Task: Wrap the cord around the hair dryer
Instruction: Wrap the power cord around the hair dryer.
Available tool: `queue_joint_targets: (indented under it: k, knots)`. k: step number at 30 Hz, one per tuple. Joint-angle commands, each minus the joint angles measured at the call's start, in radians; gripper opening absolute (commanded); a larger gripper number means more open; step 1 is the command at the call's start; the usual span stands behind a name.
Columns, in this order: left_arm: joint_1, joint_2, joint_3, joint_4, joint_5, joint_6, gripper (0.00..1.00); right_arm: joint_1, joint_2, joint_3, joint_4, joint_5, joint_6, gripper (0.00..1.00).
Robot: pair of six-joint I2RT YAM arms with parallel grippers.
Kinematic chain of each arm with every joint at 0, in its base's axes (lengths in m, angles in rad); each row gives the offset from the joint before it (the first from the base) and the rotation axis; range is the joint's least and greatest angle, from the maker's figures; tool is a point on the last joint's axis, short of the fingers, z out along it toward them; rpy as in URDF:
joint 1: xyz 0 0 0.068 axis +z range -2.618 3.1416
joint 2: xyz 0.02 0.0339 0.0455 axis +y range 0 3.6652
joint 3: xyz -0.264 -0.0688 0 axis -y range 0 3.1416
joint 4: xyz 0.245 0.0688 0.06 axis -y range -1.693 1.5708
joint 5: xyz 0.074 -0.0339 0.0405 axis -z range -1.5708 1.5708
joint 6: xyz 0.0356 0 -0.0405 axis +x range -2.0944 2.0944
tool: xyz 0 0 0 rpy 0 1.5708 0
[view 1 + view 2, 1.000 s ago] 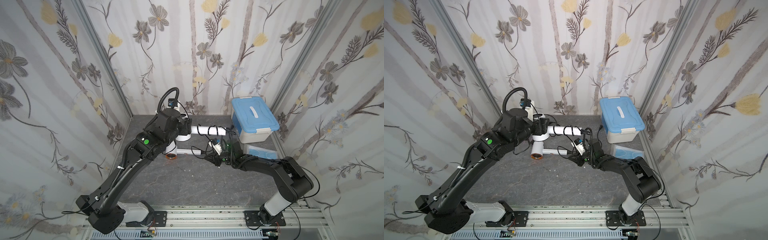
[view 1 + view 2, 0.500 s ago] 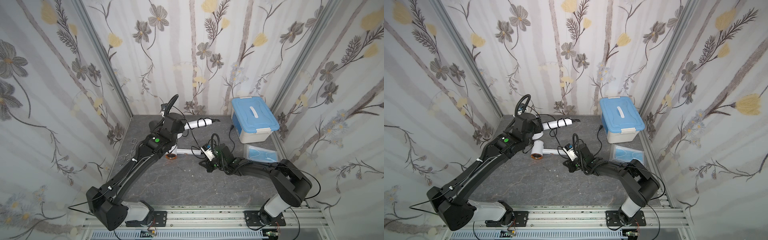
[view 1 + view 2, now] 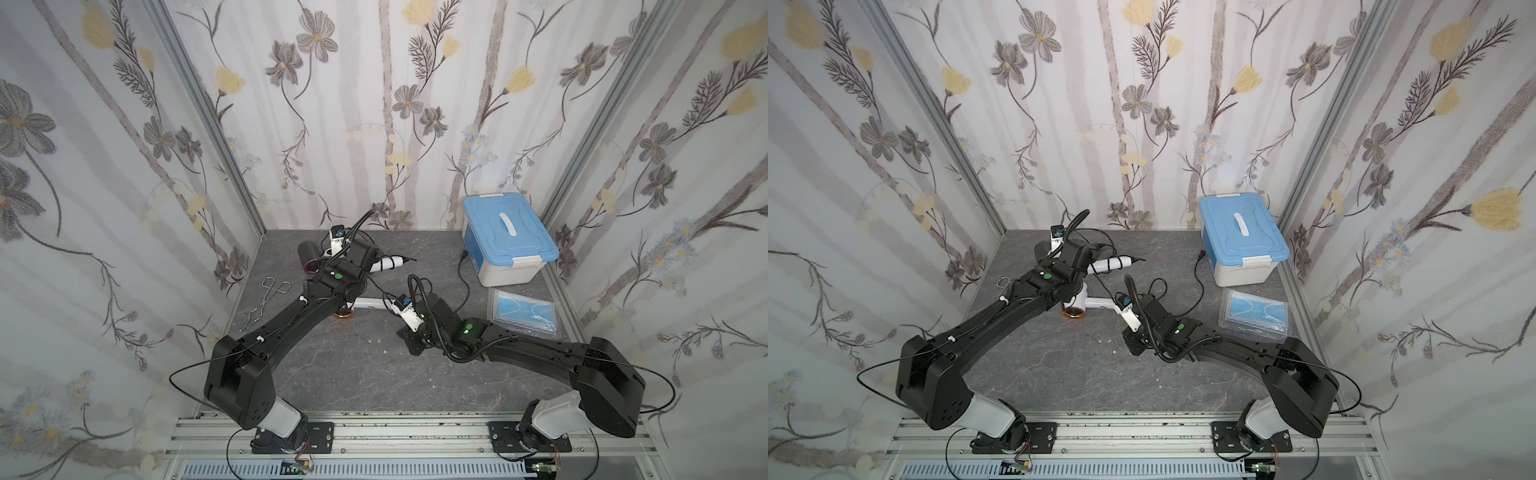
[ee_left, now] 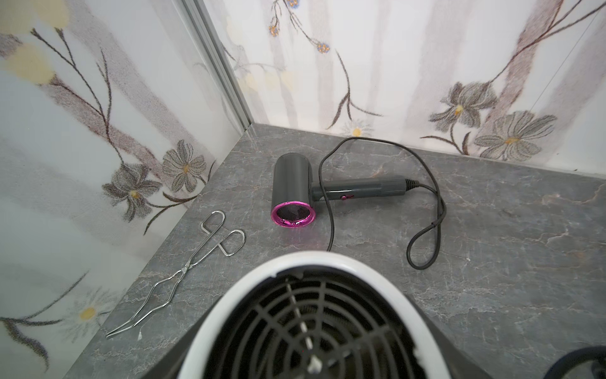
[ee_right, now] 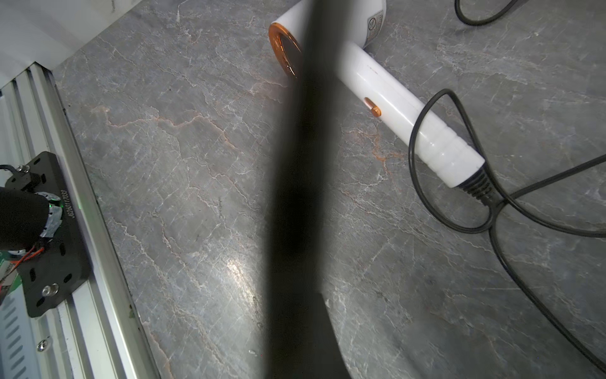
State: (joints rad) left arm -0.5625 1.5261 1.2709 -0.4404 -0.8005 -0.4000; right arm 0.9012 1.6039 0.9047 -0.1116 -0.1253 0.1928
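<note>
My left gripper (image 3: 350,258) is shut on the body of a white hair dryer. Its black rear grille (image 4: 311,328) fills the near part of the left wrist view. Its handle (image 3: 388,263) sticks out to the right with black cord wound round it in several turns. A second white hair dryer (image 5: 387,98) with an orange nozzle ring lies on the table. Its cord (image 5: 423,137) loops once over the handle and trails away across the table (image 3: 466,286). My right gripper (image 3: 410,344) is shut, low over the table in front of that handle, with nothing seen in it.
A dark grey dryer with a pink ring (image 4: 292,187) and its own cord lies in the back left corner. Metal tongs (image 3: 266,299) lie beside the left wall. A blue-lidded box (image 3: 507,241) and a packet of face masks (image 3: 523,311) sit at the right.
The left arm has dropped and drawn back toward the front, carrying the held dryer with it. The right gripper has closed fully and drawn back toward the front, away from the cord.
</note>
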Motion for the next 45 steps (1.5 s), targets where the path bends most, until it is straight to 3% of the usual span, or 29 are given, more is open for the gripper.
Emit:
queue_joint_targets:
  k: [1, 5, 14, 21, 30, 36, 41, 45]
  knots:
    - [0.007, 0.024, -0.01, 0.031, -0.005, -0.019, 0.0, -0.018, -0.057, 0.04, -0.026, -0.025, -0.013, 0.0]
    - [0.007, 0.055, -0.021, -0.005, 0.054, -0.012, 0.0, -0.035, -0.076, 0.133, -0.122, 0.022, -0.088, 0.0]
    - [0.008, 0.08, -0.054, -0.029, 0.114, -0.006, 0.0, -0.082, -0.065, 0.291, -0.259, -0.014, -0.2, 0.0]
    - [0.001, 0.116, -0.044, -0.04, 0.321, 0.102, 0.0, -0.165, -0.033, 0.431, -0.351, 0.084, -0.294, 0.0]
    - [-0.026, 0.144, -0.024, -0.082, 0.645, 0.208, 0.0, -0.22, 0.1, 0.587, -0.362, 0.058, -0.376, 0.0]
    - [-0.043, 0.12, -0.034, -0.096, 0.78, 0.242, 0.0, -0.248, 0.167, 0.636, -0.371, 0.111, -0.451, 0.0]
    - [-0.043, 0.044, -0.071, -0.053, 0.894, 0.245, 0.0, -0.286, 0.207, 0.637, -0.35, 0.057, -0.486, 0.0]
    - [-0.043, -0.022, -0.101, -0.009, 0.959, 0.227, 0.0, -0.311, 0.22, 0.622, -0.33, -0.059, -0.51, 0.0]
